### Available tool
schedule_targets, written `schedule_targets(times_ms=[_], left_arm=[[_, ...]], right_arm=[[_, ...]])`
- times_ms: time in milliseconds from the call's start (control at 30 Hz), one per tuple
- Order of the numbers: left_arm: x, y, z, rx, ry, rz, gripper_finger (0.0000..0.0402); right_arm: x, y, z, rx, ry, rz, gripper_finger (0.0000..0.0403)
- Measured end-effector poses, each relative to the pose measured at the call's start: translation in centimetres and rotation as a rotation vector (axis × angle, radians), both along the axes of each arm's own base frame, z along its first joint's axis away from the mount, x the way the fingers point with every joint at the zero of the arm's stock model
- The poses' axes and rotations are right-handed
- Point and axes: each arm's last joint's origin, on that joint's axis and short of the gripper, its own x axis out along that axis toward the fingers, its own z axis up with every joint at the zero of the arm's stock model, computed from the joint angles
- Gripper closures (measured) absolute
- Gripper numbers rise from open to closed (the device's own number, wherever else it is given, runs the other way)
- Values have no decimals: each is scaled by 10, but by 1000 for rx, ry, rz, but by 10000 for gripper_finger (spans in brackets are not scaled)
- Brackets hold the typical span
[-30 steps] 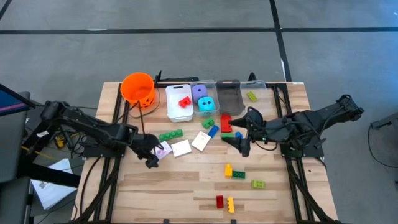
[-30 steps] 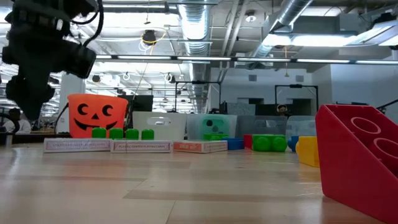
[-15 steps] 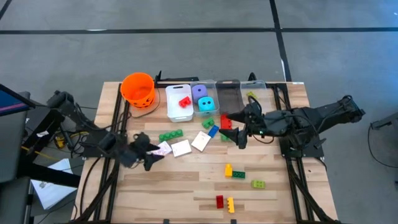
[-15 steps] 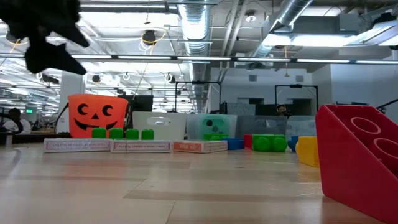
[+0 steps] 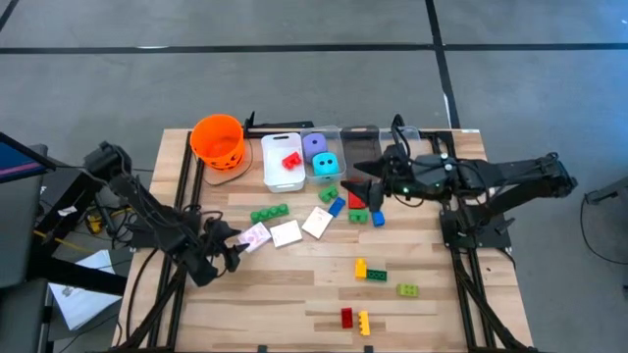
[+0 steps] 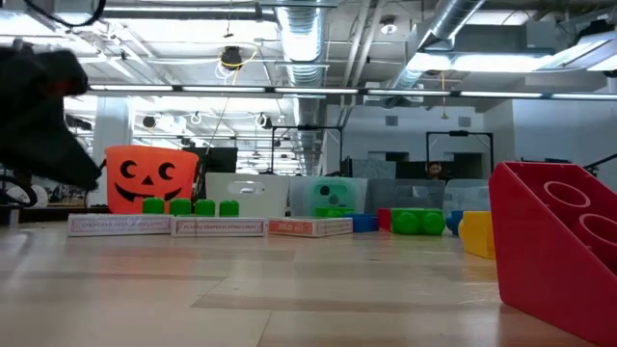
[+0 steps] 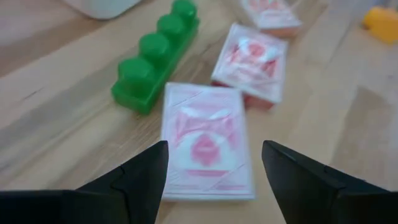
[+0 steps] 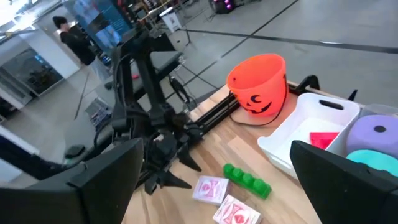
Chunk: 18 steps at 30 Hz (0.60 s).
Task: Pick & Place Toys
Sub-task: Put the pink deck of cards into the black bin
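My left gripper (image 5: 231, 247) is open and low over the table's left middle. Its fingers stand on either side of a red-and-white card (image 7: 205, 140) without touching it. That card (image 5: 256, 235) lies flat beside two more cards (image 5: 287, 232) and a green brick (image 5: 269, 212). My right gripper (image 5: 361, 182) is open and empty, above a red brick (image 5: 356, 200) and a blue brick (image 5: 377, 217). A purple die (image 5: 314, 144) and a teal die (image 5: 325, 165) sit in a clear bin.
An orange bucket (image 5: 217, 139), a white bin (image 5: 282, 175) with a red brick, and clear bins (image 5: 361, 147) line the far edge. Several loose bricks (image 5: 369, 271) lie on the near right part. A big red brick (image 6: 559, 251) stands close to the low camera.
My right gripper has gone toward the table's far edge, from beside the red brick toward the bins. My left gripper has moved a little toward the table's far edge, and its arm has swung round. The toys have kept still.
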Motion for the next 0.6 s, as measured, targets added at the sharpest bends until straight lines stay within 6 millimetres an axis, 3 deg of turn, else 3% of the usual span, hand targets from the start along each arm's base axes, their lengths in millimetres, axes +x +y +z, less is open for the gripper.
schedule_targets(times_ms=[333,600], left_arm=[[-9,9,-24,37,18,-42,148],[-9,9,-33,52,-13,-167,133]], right_arm=[[14,-8,-12,8,45,-46,6],[47,-5,-34,19,70,-53,6]])
